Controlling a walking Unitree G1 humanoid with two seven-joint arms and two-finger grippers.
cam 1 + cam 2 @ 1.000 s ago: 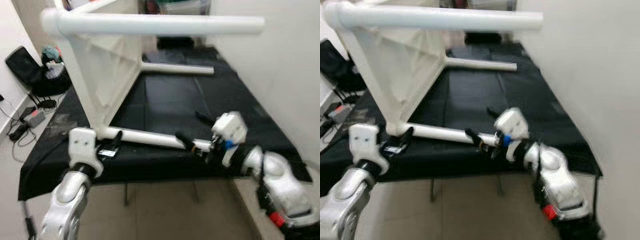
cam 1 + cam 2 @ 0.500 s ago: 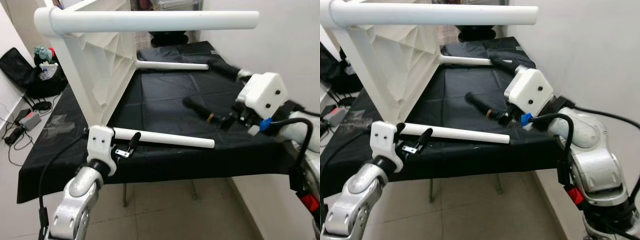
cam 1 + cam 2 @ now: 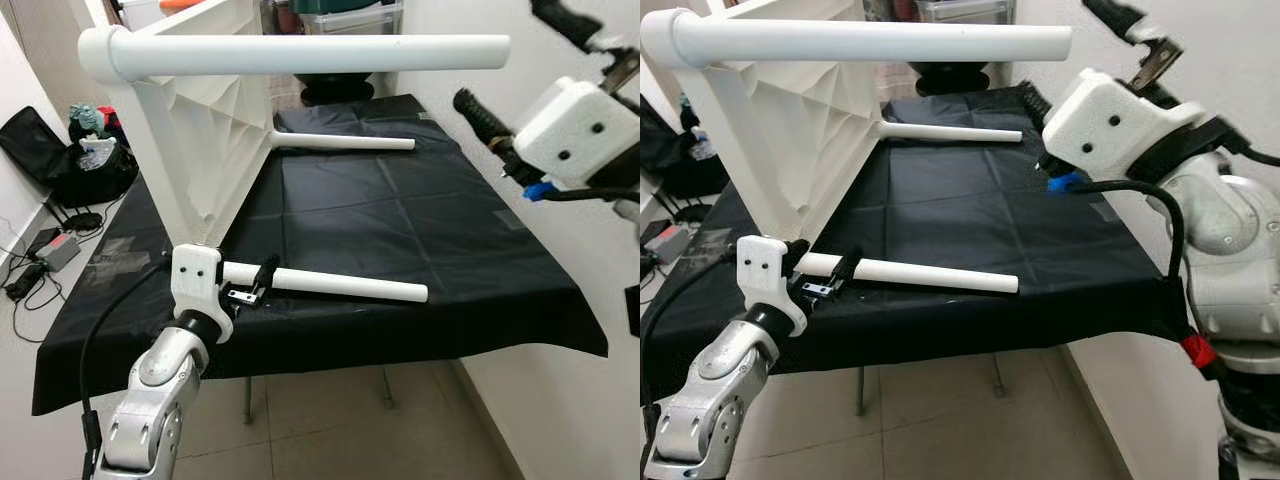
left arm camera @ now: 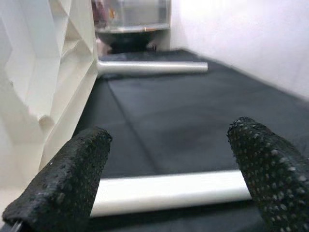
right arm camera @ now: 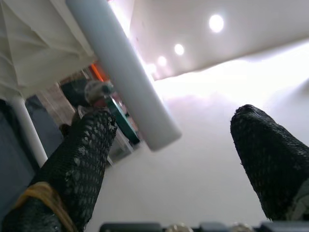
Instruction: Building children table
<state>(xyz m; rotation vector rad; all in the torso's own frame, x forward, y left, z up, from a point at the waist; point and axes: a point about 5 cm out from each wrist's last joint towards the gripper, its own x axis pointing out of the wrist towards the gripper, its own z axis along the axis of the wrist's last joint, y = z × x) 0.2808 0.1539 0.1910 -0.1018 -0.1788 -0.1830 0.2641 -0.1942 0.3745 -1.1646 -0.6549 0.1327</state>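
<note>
Left gripper (image 3: 258, 284) at leg (image 3: 345, 285), black tabletop (image 3: 400, 220)

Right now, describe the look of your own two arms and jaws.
Both arms are silver metal with rounded segments. Each wrist ends in a white boxy housing carrying two long black fingers with a dotted, textured surface. The left gripper has a black cable running up its arm. The right gripper has a blue fitting under its housing, a black cable looping down, and a red tab lower on the arm.

Black-draped table (image 3: 400, 230). White children's table (image 3: 215, 130) rests on its side along the left edge, two legs lying flat: near leg (image 3: 340, 285), far leg (image 3: 345, 143).
</note>
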